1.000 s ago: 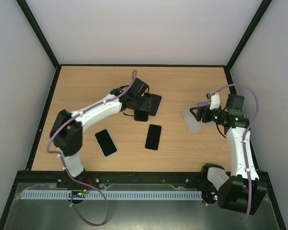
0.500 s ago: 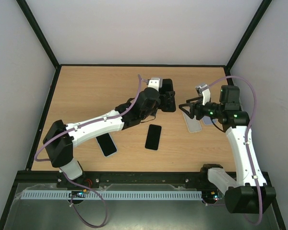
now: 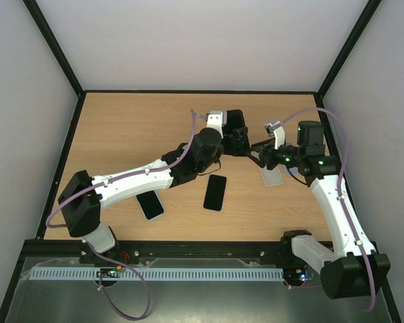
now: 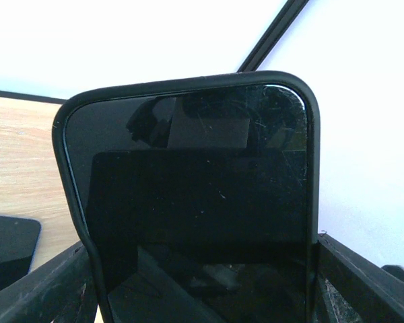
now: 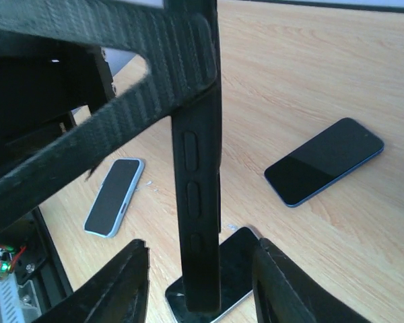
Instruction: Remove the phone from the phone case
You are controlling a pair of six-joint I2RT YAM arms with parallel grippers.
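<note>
Phone [image 4: 188, 202], dark screen, is seated fully in its black phone case [image 4: 314, 175]; the rim runs unbroken round both upper corners. It stands upright in the air, clamped across its width, near the middle, by the left gripper [image 4: 202, 289]. That gripper's fingers [image 4: 47, 282] press on the case's two long sides, and the upper half stands free above them.

Right gripper [image 5: 202, 282] meets it edge-on. Its jaws are part open, with one of its fingers [image 5: 121, 289] on either side of the buttoned edge. A gap shows on both sides, so nothing is gripped yet.

On the counter [image 5: 310, 60] a loose phone [image 5: 222, 266] lies directly beneath the right gripper. A light-cased phone [image 5: 114, 195] lies off to one side of it and a blue-rimmed phone [image 5: 323, 158] to the other.

Judgement: the step in hand is the first bite on the case.
- Best to pinch the lip near the free lower corner, below the buttons.
- Peel the lip back off the glass there.
- The left gripper squeezes both case walls, which may pin the phone in, so start far from that clamp.
- Watch for the phone slipping out onto those below.
</note>
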